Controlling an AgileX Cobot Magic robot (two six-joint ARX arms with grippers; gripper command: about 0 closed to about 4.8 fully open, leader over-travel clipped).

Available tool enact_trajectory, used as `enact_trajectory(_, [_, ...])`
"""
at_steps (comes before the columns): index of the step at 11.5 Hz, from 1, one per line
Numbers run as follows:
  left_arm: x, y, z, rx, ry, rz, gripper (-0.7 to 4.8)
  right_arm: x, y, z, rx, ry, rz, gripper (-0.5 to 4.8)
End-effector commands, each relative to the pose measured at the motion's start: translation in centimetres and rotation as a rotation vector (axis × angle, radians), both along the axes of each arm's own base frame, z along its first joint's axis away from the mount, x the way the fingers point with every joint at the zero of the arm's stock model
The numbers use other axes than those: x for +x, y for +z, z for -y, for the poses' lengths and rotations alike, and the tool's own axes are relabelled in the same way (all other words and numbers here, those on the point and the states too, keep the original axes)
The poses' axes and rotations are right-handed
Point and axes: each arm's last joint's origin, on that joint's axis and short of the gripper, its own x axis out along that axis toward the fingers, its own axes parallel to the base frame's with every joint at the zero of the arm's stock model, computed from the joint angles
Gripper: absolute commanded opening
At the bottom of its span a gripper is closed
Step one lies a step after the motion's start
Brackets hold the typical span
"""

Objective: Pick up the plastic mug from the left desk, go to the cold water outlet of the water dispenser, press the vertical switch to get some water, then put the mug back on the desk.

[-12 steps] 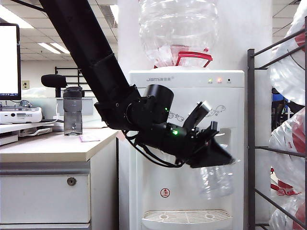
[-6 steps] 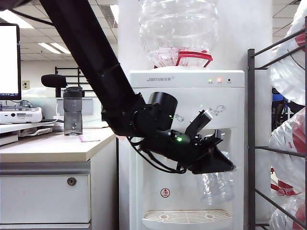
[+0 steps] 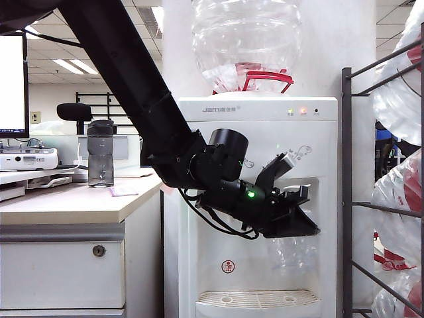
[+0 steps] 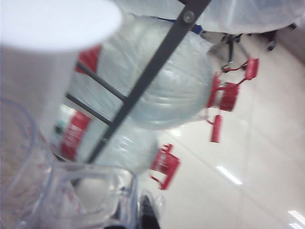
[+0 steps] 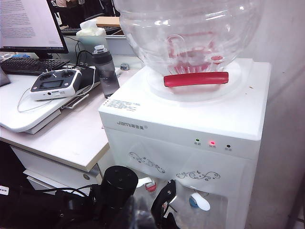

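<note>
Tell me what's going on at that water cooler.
The left hand is shut on the clear plastic mug, holding it in the water dispenser recess, above the drip grille. The right hand is out of view, looking down on the dispenser. A grey bottle stands on the left desk.

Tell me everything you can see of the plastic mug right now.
The plastic mug is clear, colourless and crinkly-walled. It hangs roughly upright under the shut left gripper, in the water dispenser's recess above the drip grille, clear of it. The left wrist view shows its rim and wall close up, blurred. Whether it holds water is unclear. The right gripper is out of view.
</note>
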Motion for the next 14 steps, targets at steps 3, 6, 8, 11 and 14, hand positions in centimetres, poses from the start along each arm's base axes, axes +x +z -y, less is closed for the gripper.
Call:
enact_trajectory(3, [0.2, 0.5, 0.3, -0.014, -0.046, 0.155, -0.06, 0.0, 0.2, 0.0, -0.008, 0.003, 0.021, -0.05])
enact_trajectory(6, [0.0, 0.5, 0.4, -0.031, -0.087, 0.145, -0.06, 2.9, -1.3, 1.1, -0.003, -0.06, -0.085, -0.05])
enact_trajectory(8, [0.0, 0.5, 0.4, -0.03, -0.089, 0.152, -0.06, 10.7, -6.5, 5.9, 0.314, 0.025, -0.44, -0.05])
enact_trajectory(11, [-0.1, 0.5, 0.4, -0.029, -0.126, 0.19, -0.06, 15.1, -10.9, 3.6, 0.354, 0.078, -0.545, -0.05])
enact_trajectory(14, [-0.2, 0.1, 0.3, -0.03, -0.136, 0.184, -0.06, 16.3, -11.4, 2.7, 0.357, 0.081, -0.495, -0.05])
